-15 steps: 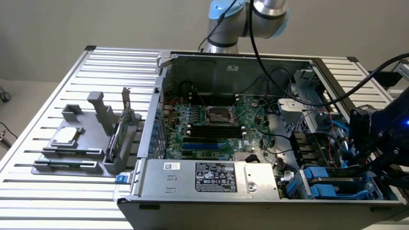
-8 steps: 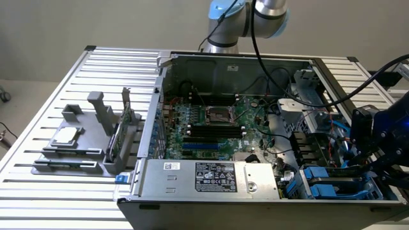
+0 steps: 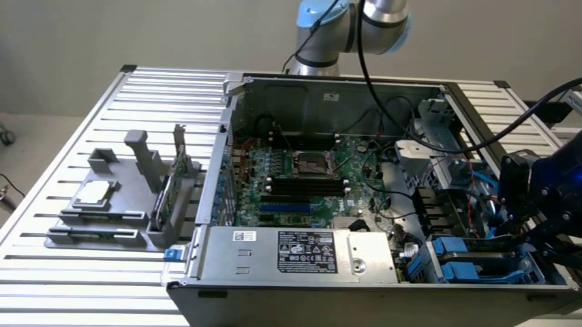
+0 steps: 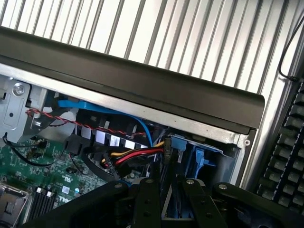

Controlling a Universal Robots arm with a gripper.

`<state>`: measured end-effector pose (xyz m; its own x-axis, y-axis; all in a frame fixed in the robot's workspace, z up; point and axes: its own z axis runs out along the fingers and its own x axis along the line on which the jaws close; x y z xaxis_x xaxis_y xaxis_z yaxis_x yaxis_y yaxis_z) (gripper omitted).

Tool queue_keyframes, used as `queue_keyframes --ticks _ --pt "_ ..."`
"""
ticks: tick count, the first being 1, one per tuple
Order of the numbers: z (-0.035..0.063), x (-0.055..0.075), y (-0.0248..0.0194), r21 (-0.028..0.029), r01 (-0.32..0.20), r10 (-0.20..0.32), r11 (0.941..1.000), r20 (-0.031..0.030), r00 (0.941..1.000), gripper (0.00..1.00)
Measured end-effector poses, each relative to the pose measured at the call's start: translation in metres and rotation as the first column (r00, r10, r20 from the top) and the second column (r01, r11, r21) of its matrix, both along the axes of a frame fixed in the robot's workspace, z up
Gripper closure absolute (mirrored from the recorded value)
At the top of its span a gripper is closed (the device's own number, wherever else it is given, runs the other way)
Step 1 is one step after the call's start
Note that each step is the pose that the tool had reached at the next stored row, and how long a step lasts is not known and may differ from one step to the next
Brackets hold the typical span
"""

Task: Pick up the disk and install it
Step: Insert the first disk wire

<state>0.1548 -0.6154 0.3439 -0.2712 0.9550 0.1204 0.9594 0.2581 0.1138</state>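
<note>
My gripper (image 3: 527, 237) hangs low over the blue drive bay (image 3: 459, 259) in the near corner of the open computer case (image 3: 300, 269), at the exterior view's right. In the wrist view the two black fingers (image 4: 148, 199) stand a narrow gap apart around a thin grey edge, which I take for the disk (image 4: 172, 219) edge-on in its bay, not yet held. Most of the disk is hidden by the fingers. Beyond the gripper (image 4: 171, 184), blue carrier parts (image 4: 179, 143) and red, yellow and black cables (image 4: 137, 154) lie just inside the case's dark rim (image 4: 142, 76).
The motherboard (image 3: 304, 180) fills the case floor, with a grey labelled power-supply box (image 3: 304, 252) along the near wall. A grey tray (image 3: 100, 214) at the exterior view's left carries a small silver chip (image 3: 95, 193) and an upright card (image 3: 173, 194). A keyboard (image 4: 289, 156) lies outside the case.
</note>
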Motion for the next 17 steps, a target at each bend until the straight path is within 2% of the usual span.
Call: queue_keyframes --ticks 8,17 --pt "-0.0023 0.0016 -0.0010 0.0112 0.000 0.000 0.9999 -0.0001 1.0000 0.75" --pt "-0.0052 0.0036 -0.0010 0.0297 0.000 0.000 0.9996 -0.0001 1.0000 0.75"
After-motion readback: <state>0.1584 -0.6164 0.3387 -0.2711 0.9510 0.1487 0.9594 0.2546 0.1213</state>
